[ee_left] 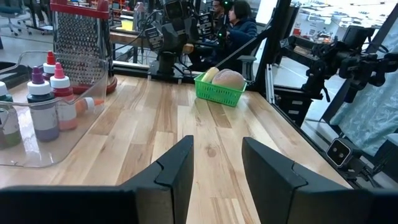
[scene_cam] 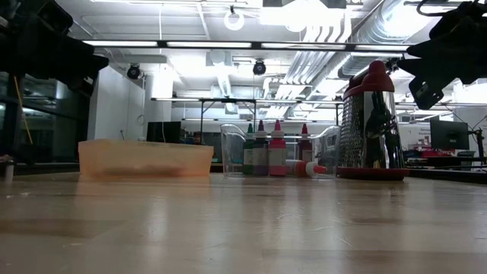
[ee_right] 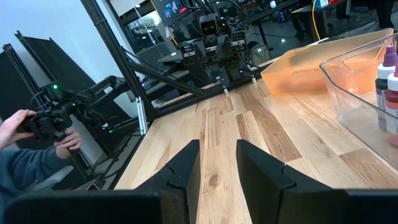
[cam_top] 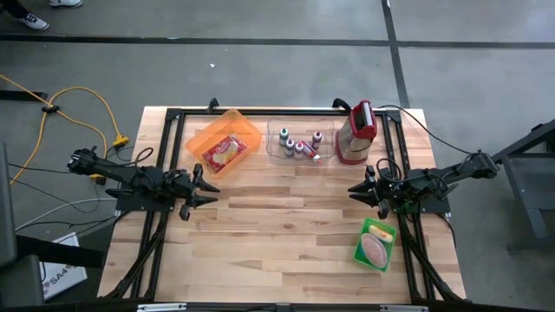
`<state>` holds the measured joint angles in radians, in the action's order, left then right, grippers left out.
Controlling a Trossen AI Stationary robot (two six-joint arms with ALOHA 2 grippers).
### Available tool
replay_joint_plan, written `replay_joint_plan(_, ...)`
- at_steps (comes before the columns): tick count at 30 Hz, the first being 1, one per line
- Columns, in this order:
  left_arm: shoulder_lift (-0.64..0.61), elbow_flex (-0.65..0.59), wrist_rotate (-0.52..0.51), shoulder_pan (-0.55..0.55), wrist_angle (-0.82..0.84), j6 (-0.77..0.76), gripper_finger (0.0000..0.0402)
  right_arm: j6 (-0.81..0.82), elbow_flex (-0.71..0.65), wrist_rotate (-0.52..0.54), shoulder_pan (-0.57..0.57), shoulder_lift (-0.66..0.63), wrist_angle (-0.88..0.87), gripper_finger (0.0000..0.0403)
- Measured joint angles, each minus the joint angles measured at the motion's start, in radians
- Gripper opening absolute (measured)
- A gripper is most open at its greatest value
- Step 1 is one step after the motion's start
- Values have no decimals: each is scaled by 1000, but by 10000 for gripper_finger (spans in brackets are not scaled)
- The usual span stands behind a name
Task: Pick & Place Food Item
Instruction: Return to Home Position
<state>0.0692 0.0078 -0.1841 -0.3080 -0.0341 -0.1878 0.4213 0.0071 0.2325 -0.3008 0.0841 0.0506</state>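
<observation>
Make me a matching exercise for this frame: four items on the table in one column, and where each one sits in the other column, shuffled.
Items
1. red popcorn bag
2. pink oval food item
3. small bottles
4. grater

Places
A. in the clear tray
B. in the orange bin
C. in the green bin
D. standing on the bare table

Pairs: 1-B, 2-C, 3-A, 4-D.
</observation>
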Motion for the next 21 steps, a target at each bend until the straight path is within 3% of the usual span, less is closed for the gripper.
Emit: replay_joint_plan(21,0,0,0,0,0,8,131,0,0,0,0,0,0,93)
